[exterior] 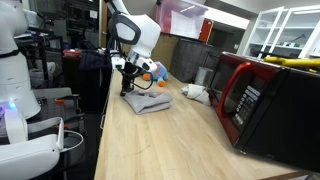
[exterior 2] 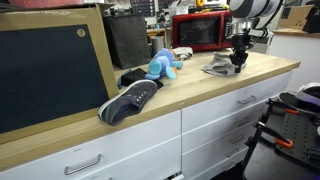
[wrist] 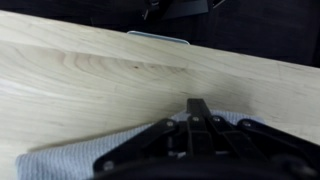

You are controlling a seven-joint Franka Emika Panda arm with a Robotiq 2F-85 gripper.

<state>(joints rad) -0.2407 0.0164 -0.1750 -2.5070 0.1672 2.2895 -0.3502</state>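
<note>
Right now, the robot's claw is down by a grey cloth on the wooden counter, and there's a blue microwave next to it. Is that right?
Not quite. The microwave is red, not blue, as both exterior views show. The rest fits: the gripper is down by the grey cloth on the wooden counter, and the microwave stands next to it.

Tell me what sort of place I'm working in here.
Probably a lab or workshop fitted out like a kitchen: a long light wooden countertop over white drawer fronts, a glossy red microwave oven at its end, and cluttered equipment behind.
</note>
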